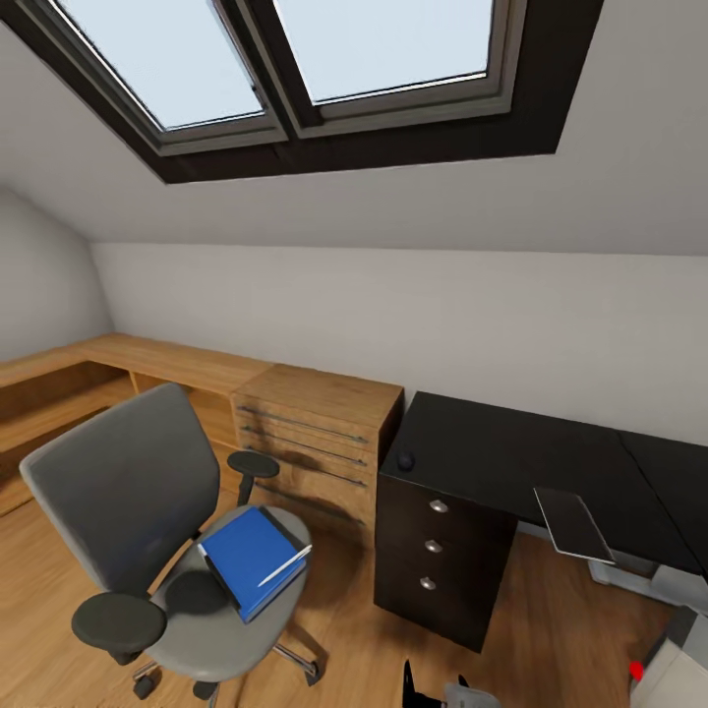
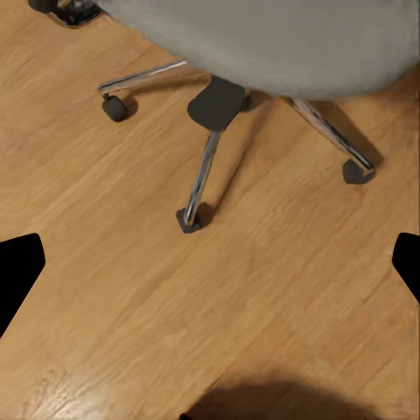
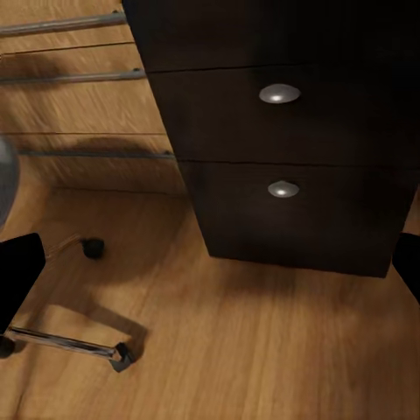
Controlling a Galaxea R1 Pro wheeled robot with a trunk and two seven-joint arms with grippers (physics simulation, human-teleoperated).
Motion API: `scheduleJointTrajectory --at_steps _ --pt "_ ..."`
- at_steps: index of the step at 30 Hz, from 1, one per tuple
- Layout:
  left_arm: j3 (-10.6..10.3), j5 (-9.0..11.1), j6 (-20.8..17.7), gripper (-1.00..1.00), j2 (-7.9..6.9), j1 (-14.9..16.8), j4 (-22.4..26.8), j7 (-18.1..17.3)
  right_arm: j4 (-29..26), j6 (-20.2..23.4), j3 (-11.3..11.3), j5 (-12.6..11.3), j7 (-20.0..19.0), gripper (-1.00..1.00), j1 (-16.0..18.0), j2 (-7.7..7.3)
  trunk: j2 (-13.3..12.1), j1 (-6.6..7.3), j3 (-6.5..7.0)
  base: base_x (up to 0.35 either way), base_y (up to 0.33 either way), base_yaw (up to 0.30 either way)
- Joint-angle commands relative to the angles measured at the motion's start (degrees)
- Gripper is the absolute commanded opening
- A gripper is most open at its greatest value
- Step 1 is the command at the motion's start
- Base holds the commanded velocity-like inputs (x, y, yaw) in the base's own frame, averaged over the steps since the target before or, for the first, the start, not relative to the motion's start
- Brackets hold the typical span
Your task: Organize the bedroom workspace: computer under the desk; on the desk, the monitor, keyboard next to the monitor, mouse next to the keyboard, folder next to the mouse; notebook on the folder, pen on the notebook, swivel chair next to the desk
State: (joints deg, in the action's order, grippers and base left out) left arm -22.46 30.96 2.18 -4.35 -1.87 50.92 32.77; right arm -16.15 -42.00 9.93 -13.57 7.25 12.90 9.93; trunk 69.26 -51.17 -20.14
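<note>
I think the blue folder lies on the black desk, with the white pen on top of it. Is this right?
Not quite. The blue folder lies on the seat of the swivel chair, not on the black desk. The head view shows this. The rest holds: the white pen rests on top of the folder.

Take the black drawer unit (image 1: 433, 551) under the black-topped desk (image 1: 511, 457) as your mark. To its left you have open wood floor (image 1: 344, 600) before the grey padded swivel chair (image 1: 128, 492), whose chrome legs (image 2: 203, 179) spread low. Behind that gap stands a light-wood drawer chest (image 1: 315, 438), touching the unit. Above it, the desktop is mostly bare.
</note>
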Motion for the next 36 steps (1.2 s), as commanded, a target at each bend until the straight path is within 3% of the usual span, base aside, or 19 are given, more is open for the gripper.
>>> scheduleJointTrajectory --at_steps 1,7,9,11,14,18,19,22,24,25,26,36 --pt "-1.10 0.58 0.30 1.00 -0.10 0.03 0.81 0.38 -0.06 -0.29 0.51 -0.24 0.48 1.00 0.03 -0.06 0.04 0.00 -0.05 0.000 0.000 0.007" --pt "-2.33 0.52 -1.37 1.00 -0.50 0.03 16.01 0.35 -3.84 -3.24 0.63 -0.16 0.42 1.00 0.08 -0.04 0.04 0.00 -0.05 0.000 0.000 0.002" --pt "-2.18 0.51 -6.49 1.00 -0.53 0.03 21.65 0.39 -9.45 -3.02 0.62 -0.13 0.68 1.00 0.09 -0.07 0.04 0.00 -0.05 0.000 0.000 0.000" --pt "-2.06 0.51 -11.91 1.00 -0.48 0.03 27.43 0.43 -15.07 -0.18 0.56 -0.13 0.83 1.00 0.14 -0.19 0.04 0.00 -0.05 0.000 0.000 0.000" --pt "-1.76 0.51 -17.90 1.00 -0.37 0.03 35.64 0.51 -24.65 12.31 0.35 -0.14 1.48 1.00 1.12 -1.10 0.04 0.00 -0.05 0.000 0.000 0.000" --pt "-1.08 0.62 -22.26 1.00 0.68 0.06 39.16 0.53 -39.62 36.68 0.19 -0.16 6.28 1.00 4.09 -3.47 0.04 0.00 -0.05 0.000 0.000 0.000" --pt "-0.11 0.82 -23.29 1.00 1.00 0.09 39.55 0.54 -43.50 45.47 0.08 -0.27 8.66 1.00 5.00 -4.39 0.04 0.00 -0.05 0.000 0.000 0.000" --pt "1.81 1.03 -24.75 1.00 1.27 0.11 39.96 0.54 -43.97 54.42 0.00 -0.33 10.74 1.00 5.81 -5.51 0.04 0.00 -0.05 0.000 0.000 0.000" --pt "2.36 0.98 -25.13 1.00 1.11 0.11 40.01 0.54 -42.42 55.76 -0.02 -0.09 11.21 1.00 6.02 -5.86 0.04 0.00 -0.05 0.000 0.000 0.000" --pt "4.16 0.92 -25.33 1.00 0.13 0.11 40.04 0.54 -42.04 56.31 -0.02 -0.13 11.39 1.00 6.14 -7.48 0.04 0.00 -0.05 0.132 0.000 0.000" --pt "5.00 0.86 -25.31 1.00 -0.22 0.11 40.04 0.54 -42.74 56.32 -0.02 -0.18 11.50 1.00 6.16 -8.18 0.04 0.00 -0.05 0.260 0.000 0.000" --pt "5.41 0.76 -25.35 1.00 -0.39 0.11 39.65 0.54 -43.35 55.46 0.21 0.05 11.74 1.00 6.15 -8.52 0.04 0.00 -0.05 0.294 -0.137 0.117"
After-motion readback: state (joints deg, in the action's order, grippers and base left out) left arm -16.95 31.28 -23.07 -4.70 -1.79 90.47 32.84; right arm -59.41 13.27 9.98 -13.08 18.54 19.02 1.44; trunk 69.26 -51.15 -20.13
